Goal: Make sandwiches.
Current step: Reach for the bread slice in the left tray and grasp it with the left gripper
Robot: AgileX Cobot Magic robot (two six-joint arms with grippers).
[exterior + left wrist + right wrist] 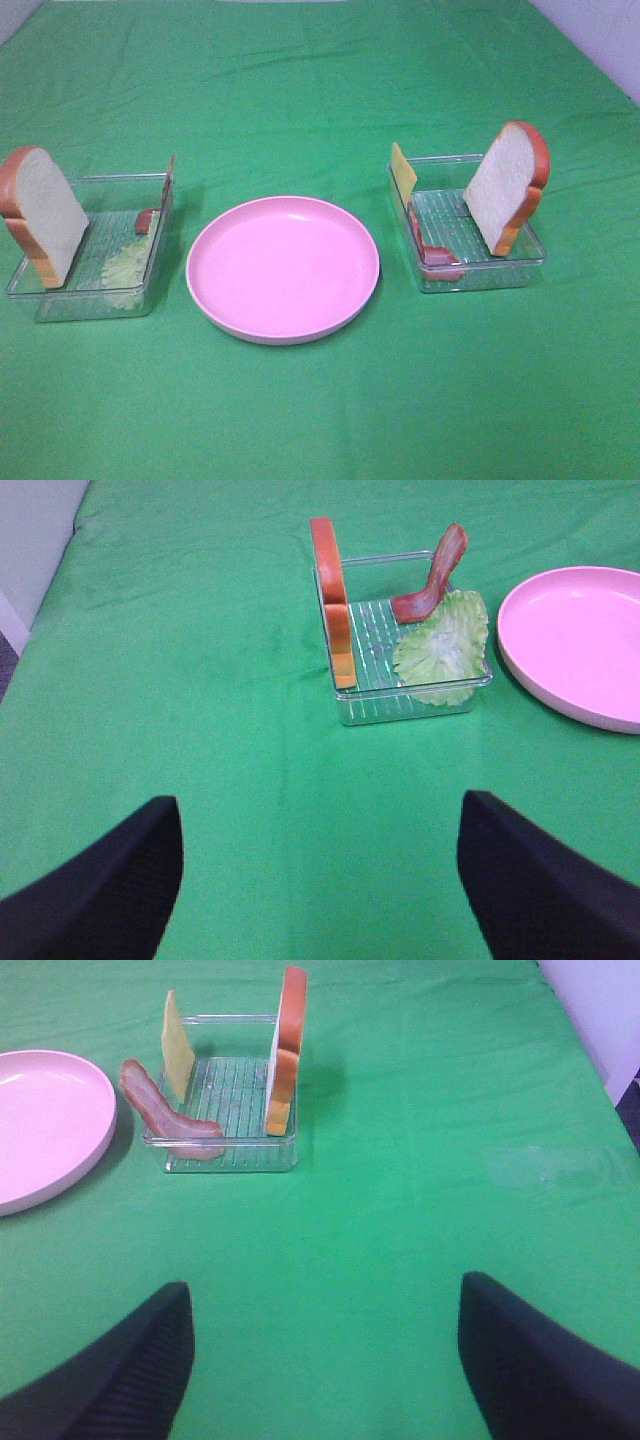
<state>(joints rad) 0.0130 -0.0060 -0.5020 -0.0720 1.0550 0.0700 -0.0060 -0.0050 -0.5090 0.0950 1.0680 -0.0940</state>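
Note:
The sandwich parts stand apart in two clear trays. The left tray (90, 305) holds an upright bread slice (40, 215) (332, 600), a lettuce leaf (125, 265) (443, 640) and a bacon strip (147, 220) (432, 580). In the right tray (490, 275) are a bread slice (508, 185) (287, 1050), a cheese slice (403, 170) (178, 1045) and bacon (435, 250) (165, 1115). My left gripper (320, 890) and right gripper (320, 1370) hang open and empty, each well short of its tray. Neither shows in the exterior view.
A round pink plate (283, 268) (575, 640) (45, 1125) sits bare between the trays on the green cloth. The cloth's edge and a pale floor show beside the table in both wrist views.

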